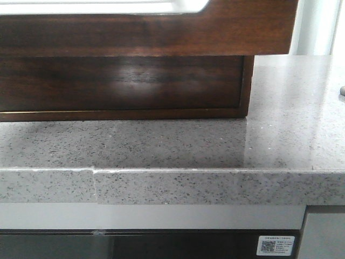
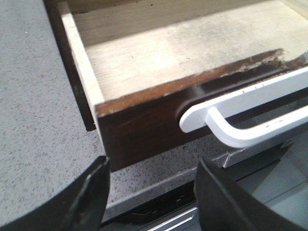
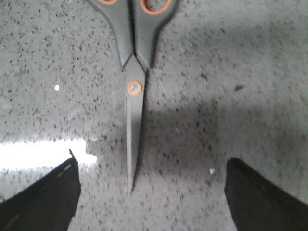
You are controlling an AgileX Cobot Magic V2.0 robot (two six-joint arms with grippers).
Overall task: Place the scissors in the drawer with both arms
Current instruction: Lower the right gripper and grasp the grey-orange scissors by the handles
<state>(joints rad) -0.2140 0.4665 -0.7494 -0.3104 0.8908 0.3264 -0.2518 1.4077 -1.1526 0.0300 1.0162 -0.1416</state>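
Observation:
The dark brown glossy drawer (image 1: 145,32) stands pulled out over the speckled grey counter (image 1: 178,143). In the left wrist view its bare wooden inside (image 2: 173,48) is empty, and a white handle (image 2: 250,113) sits on the outer face of its front. My left gripper (image 2: 151,190) is open and empty, just in front of the drawer's front corner. Grey scissors (image 3: 134,82) with orange-lined handle rings lie closed on the counter, tips pointing toward my right gripper (image 3: 151,192), which is open and empty above them. Neither gripper shows in the front view.
The cabinet body (image 1: 124,86) sits on the counter under the pulled-out drawer. The counter's front edge (image 1: 172,186) has a seam at the left, with a dark appliance front (image 1: 161,245) below it. A small dark object (image 1: 342,91) is at the right edge.

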